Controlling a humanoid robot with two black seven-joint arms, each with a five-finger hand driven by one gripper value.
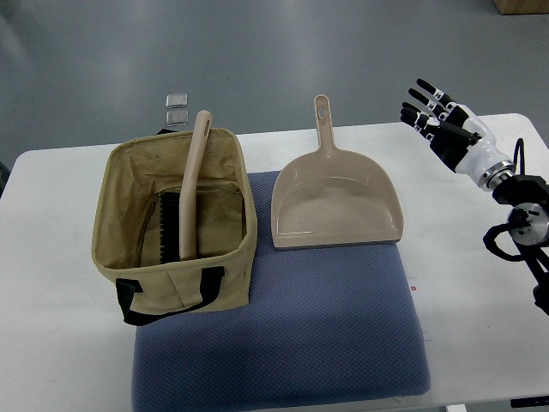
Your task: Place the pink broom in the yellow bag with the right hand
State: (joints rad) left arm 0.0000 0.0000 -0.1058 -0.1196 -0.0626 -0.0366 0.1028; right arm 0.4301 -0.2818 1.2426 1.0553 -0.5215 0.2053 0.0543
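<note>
- The white tabletop (51, 343) is filling most of the view, running out well below and to the left of the right hand's fingers.
- A blue-grey mat (283, 335) is lying across the tabletop, down and left of the fingers, well apart from them.
- The yellow bag (176, 215) (more khaki-tan really, with black handles) is sitting open on the mat's left corner, way off to the left of the fingers.
- The broom (190, 189), looking beige rather than pink to me, is already sitting inside the bag: dark bristles down on the bottom, handle leaning up over the far rim.
- A matching beige dustpan (336, 202) is lying flat on the mat between the bag and the fingers, handle pointing away from the robot.
- The right hand (446, 124) is hovering at the right edge, over the tabletop's far corner; its black-and-white fingers (420, 107) are spreading out straight toward the upper left, holding nothing and touching nothing.
- Two small clear squares (177, 108) are lying on the floor beyond the bag, far left of the fingers.
</note>
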